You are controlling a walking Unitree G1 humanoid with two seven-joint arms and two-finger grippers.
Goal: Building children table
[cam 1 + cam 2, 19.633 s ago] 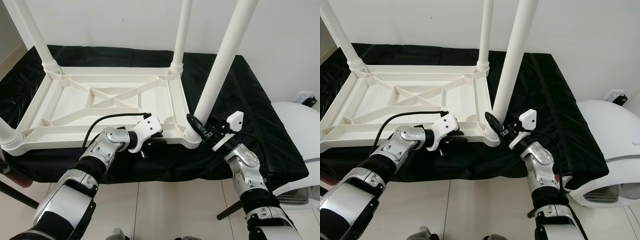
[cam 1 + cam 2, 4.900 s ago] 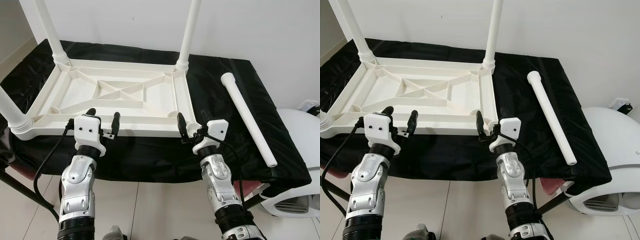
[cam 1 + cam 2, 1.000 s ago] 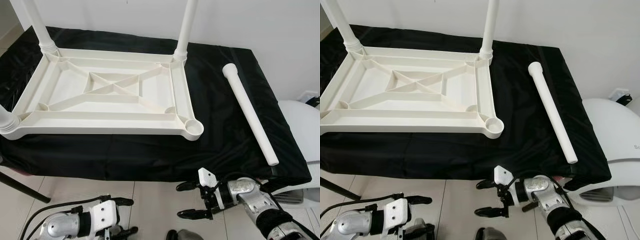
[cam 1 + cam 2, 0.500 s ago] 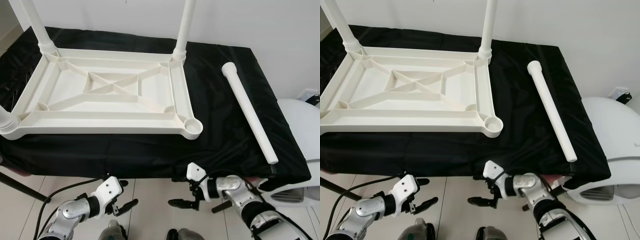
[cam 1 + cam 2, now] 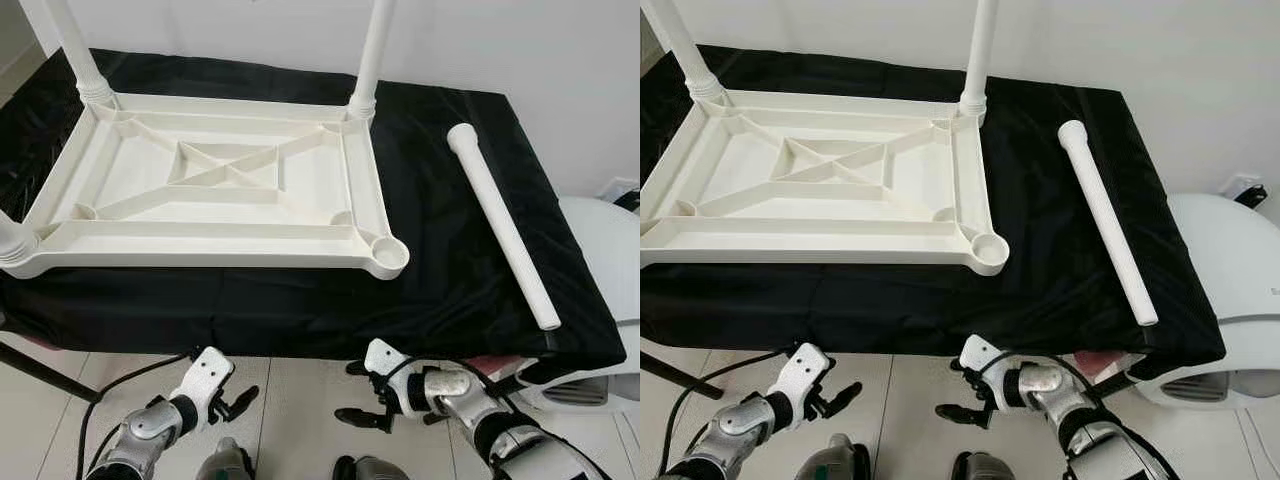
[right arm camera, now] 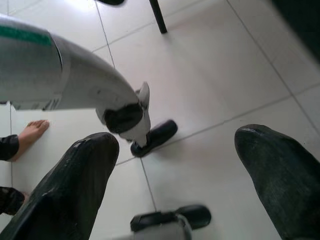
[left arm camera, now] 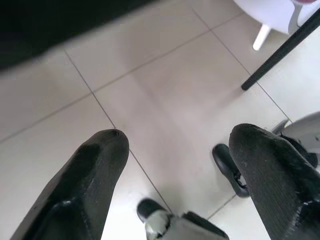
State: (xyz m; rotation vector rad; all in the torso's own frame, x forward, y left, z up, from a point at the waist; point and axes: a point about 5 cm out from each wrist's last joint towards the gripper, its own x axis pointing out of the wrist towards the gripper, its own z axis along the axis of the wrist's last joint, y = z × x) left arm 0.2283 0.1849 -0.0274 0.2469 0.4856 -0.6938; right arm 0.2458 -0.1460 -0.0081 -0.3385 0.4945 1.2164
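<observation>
The white children's table top [image 5: 215,190] is seen lying upside down on the desk [image 5: 450,270], which is draped in black cloth. Its ribbed underside faces up. Two legs stand upright in the far corner sockets, one at the far left [image 5: 72,45] and one at the far right [image 5: 372,50], and a third leg is cut off by the frame edge at the near left corner [image 5: 12,240]. The near right corner socket [image 5: 388,254] is seen open, with nothing set in it. A loose white leg [image 5: 503,224] is laid flat on the cloth well to the right of the table top, apart from it, its wider end pointing away.

Below the desk edge, over pale floor tiles [image 7: 165,105], the left gripper [image 5: 236,403] is held low with its fingers spread and nothing between them. The right gripper [image 5: 358,392] is likewise held low, fingers parted and empty. A white rounded appliance [image 5: 600,250] is seen beside the desk's right end. A person's bare foot [image 6: 30,135] is caught on the tiles in the right wrist view.
</observation>
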